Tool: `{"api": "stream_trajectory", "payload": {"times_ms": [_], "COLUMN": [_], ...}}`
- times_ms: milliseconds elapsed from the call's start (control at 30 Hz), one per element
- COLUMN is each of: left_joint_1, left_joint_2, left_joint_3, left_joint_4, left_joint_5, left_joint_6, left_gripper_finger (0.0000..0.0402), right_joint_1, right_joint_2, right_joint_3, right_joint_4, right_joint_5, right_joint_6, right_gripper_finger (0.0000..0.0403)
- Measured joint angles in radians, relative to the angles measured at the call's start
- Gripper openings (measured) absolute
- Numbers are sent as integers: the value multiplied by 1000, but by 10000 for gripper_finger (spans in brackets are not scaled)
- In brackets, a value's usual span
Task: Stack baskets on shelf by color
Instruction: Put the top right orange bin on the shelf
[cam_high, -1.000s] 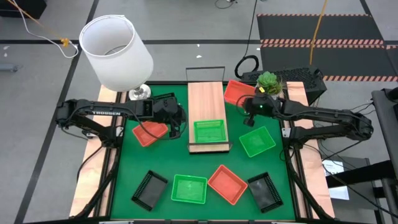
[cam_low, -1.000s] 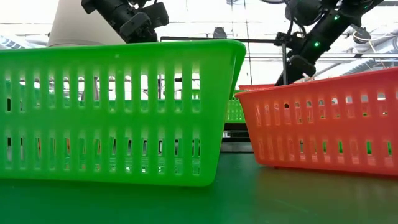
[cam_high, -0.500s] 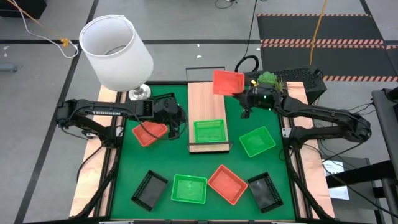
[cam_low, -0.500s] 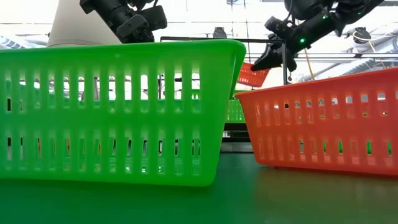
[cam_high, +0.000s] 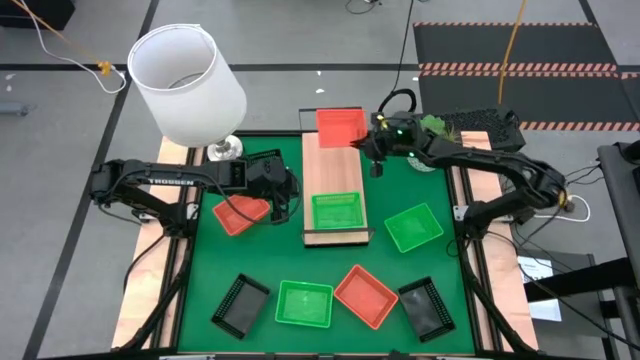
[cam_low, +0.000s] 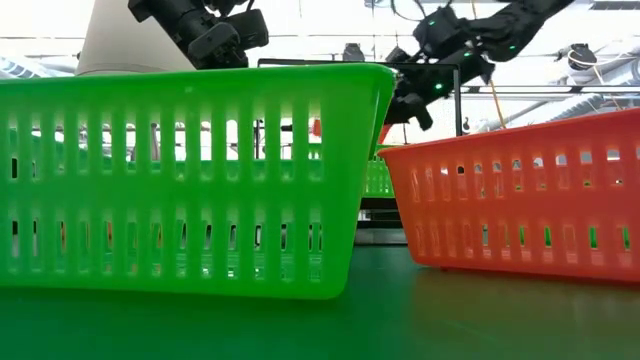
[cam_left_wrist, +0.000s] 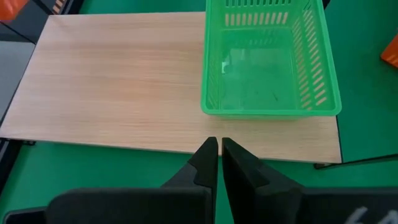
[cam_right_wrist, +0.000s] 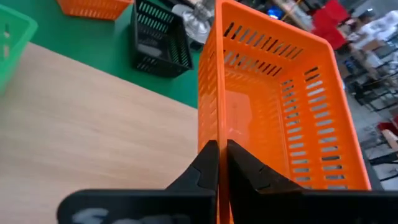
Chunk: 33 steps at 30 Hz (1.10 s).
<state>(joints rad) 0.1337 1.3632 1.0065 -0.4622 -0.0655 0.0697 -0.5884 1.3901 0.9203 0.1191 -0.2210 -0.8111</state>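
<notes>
A robotics lab: grey floor (cam_high: 280, 30) with hazard-striped matting (cam_high: 510, 68), trailing cables (cam_high: 50, 40), and a green-matted bench (cam_high: 200, 290) between two arms.

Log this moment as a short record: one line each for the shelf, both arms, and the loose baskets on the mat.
shelf: light-wood shelf with one green basket at its near end
right gripper: right gripper over the shelf's far end, jaws shut on the wall of an orange-red basket, held tilted
left gripper: left gripper beside the shelf's left edge, jaws shut, empty
loose on mat: green mat carries two green, two orange-red, three black baskets visible from above
</notes>
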Motion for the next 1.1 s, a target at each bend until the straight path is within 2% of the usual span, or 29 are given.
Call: {"api": "stream_trajectory", "payload": {"times_ms": [300,600,1100], "left_joint_1": [-34,-51,-51], "left_joint_2": [0,0,0], "left_joint_3": [0,0,0], "left_joint_4": [-15,1,43], "left_joint_5": [0,-1,-1], "left_joint_6": [-1,23,26], "left_gripper_finger": [26,26,26], "right_joint_1": [-1,-2,-5], "right_joint_2": [137,152,261], "right_joint_3": [84,86,86], "right_joint_4": [-28,-31,-9], "right_joint_5": [-75,-100,-97], "right_joint_6": [-8,47,45], "right_gripper_finger": [4,4,9]}}
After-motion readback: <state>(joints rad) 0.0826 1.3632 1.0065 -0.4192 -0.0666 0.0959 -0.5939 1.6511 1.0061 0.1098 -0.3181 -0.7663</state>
